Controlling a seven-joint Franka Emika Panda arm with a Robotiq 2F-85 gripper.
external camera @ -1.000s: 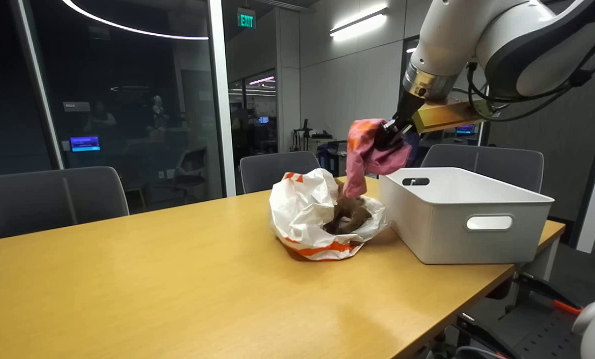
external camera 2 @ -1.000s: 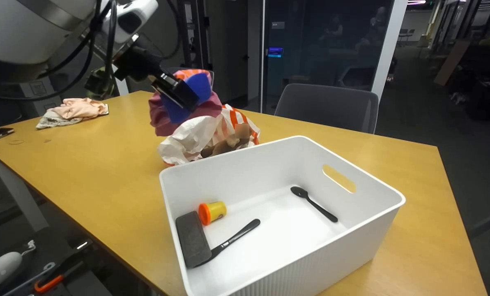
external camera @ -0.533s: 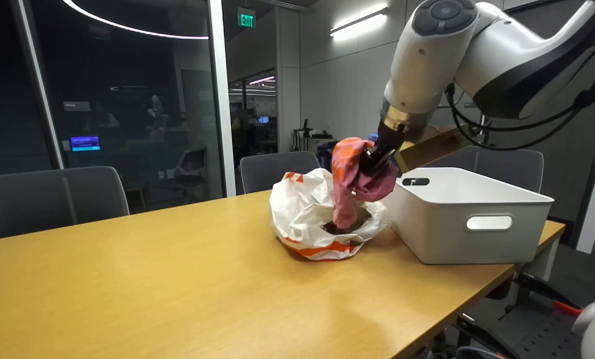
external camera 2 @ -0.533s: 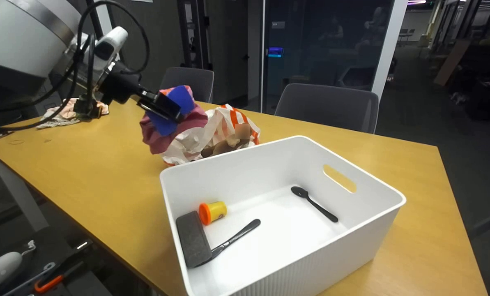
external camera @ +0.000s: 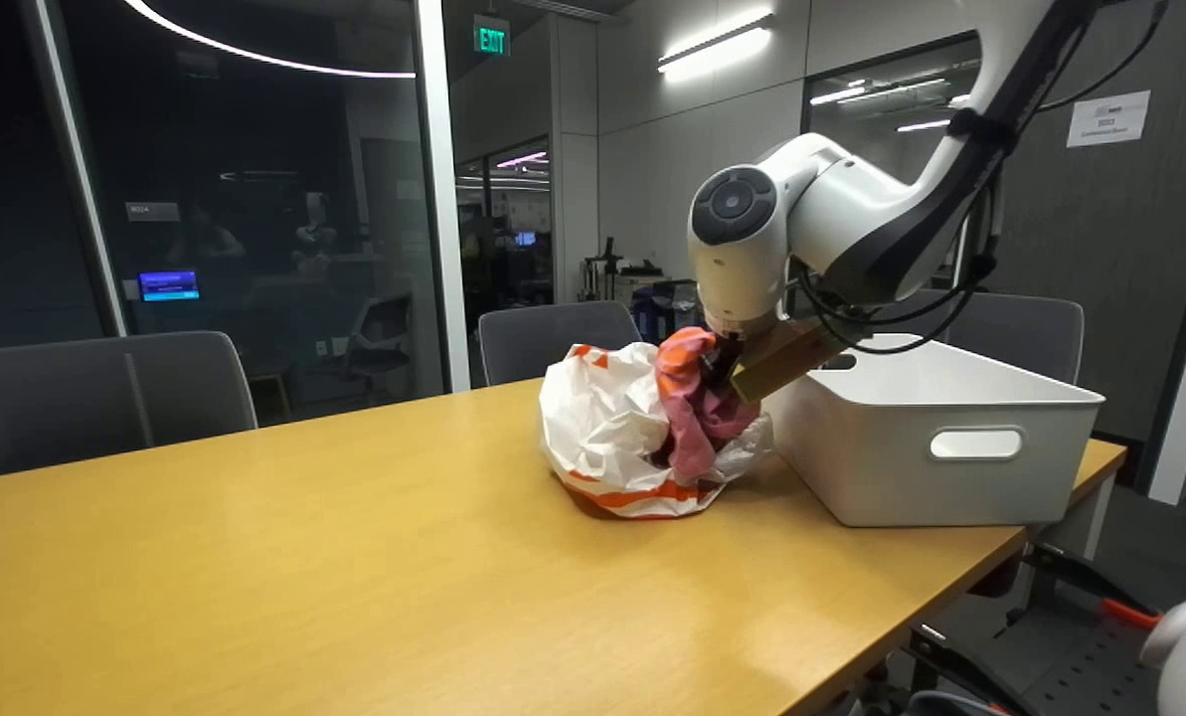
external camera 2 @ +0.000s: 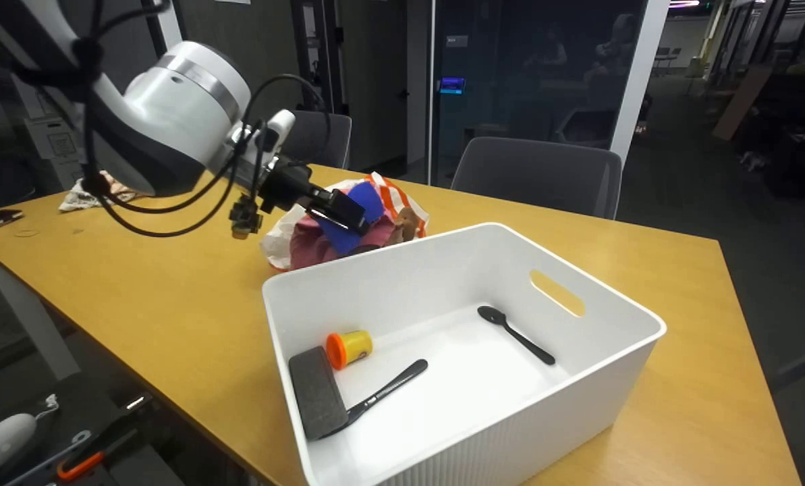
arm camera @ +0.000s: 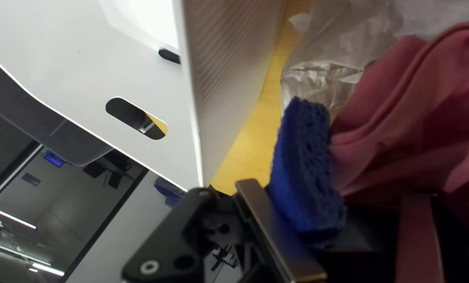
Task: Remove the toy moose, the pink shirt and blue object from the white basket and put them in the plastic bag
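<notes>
The gripper (external camera 2: 351,212) pinches the blue sponge (arm camera: 305,169) and the pink shirt (arm camera: 411,129) together: the sponge lies against one finger, the cloth bunches toward the opposite finger, and its loose folds hang from the fingertips. The sponge's long side appears to run across the fingers rather than along them.

Directly beneath the gripper sits the plastic bag (external camera: 602,423), its mouth taking the shirt's lower folds. That relation, mouth under load, is what the coming release seems to turn on; a slight drop before spreading the fingers would probably suit, since the sponge might otherwise tip off toward the white basket (arm camera: 226,78). Just beyond the fingertips the toy moose (external camera 2: 407,224) shows inside the bag, next to the shirt.

Past the sponge-side finger, the wrist view shows a strip of counter (arm camera: 258,137) between bag and basket, so the two stand just beside each other, apart along that stretch; neither exterior view makes this gap plain. In an exterior view the pink shirt (external camera: 692,423) covers much of the bag's mouth, and neither sponge nor moose can be made out. In an exterior view the basket shows its contents: a yellow tub (external camera 2: 349,349), a dark block (external camera 2: 318,393), a black knife (external camera 2: 392,386) and a black spoon (external camera 2: 522,339). All three things to be moved lie outside it.
</notes>
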